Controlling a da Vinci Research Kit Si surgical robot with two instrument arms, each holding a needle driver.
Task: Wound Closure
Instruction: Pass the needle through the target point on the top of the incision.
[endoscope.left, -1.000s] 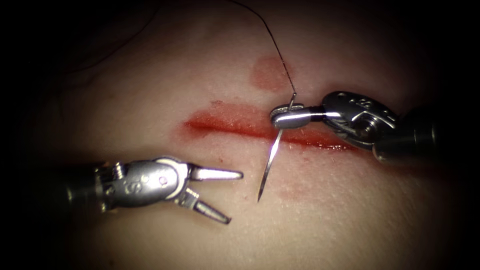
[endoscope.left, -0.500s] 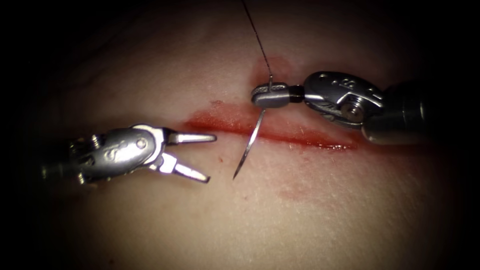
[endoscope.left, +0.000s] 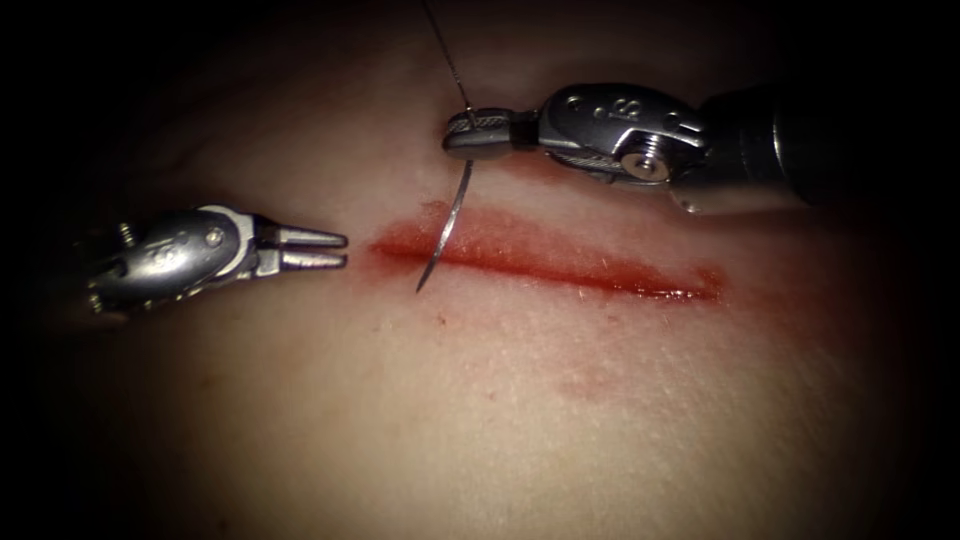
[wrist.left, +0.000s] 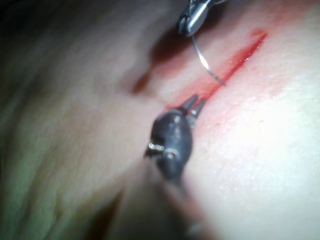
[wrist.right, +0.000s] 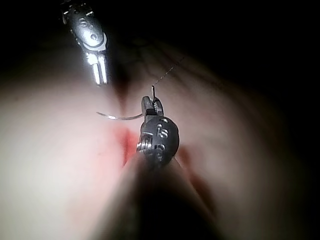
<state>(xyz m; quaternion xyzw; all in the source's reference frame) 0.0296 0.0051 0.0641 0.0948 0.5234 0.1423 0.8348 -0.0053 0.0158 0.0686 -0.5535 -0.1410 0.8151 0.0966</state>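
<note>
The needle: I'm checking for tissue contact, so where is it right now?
In the endoscope view the needle hangs from the right tool, gripped near its thread end, its tip over the left part of the cut, not in the tissue.

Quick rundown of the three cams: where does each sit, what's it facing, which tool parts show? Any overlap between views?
Endoscope: above and in front of the cut; left tool empty, right tool holding the needle near its thread end, tip free over the cut.
Left wrist: along its own shaft at its jaws near the cut's end.
Right wrist: along its own shaft at its jaws shut on the needle; thread trails off.
Shared: all views show both tools and the needle above the tissue.
</note>
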